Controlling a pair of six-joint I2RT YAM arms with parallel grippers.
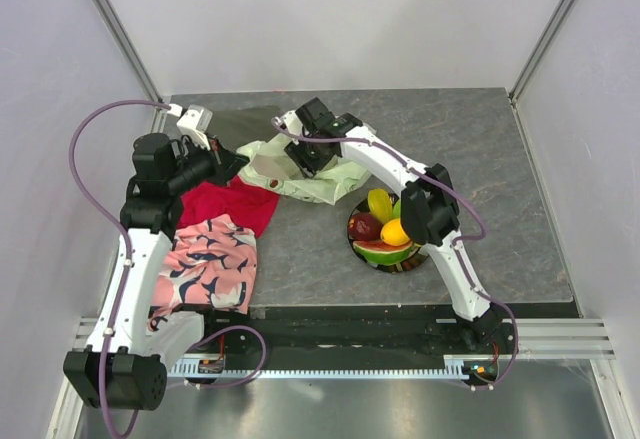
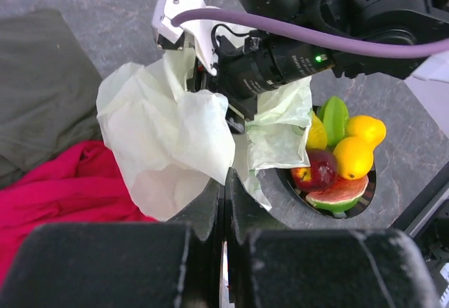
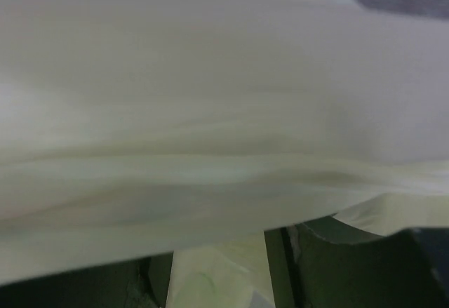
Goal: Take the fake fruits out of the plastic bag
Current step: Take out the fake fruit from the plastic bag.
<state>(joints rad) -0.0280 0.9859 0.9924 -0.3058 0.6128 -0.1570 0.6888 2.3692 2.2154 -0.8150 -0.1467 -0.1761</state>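
Evidently the bag hung crumpled from the left gripper, its long axis left to right. The left gripper was clenched on the bag's left edge. The right gripper was buried in the film, its state not determinable. Fruits sat on the plate, just right of the bag.

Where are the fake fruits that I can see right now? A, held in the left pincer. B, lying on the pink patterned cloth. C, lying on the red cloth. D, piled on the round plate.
D: the fake fruits lie piled on the round plate, just right of the plastic bag.
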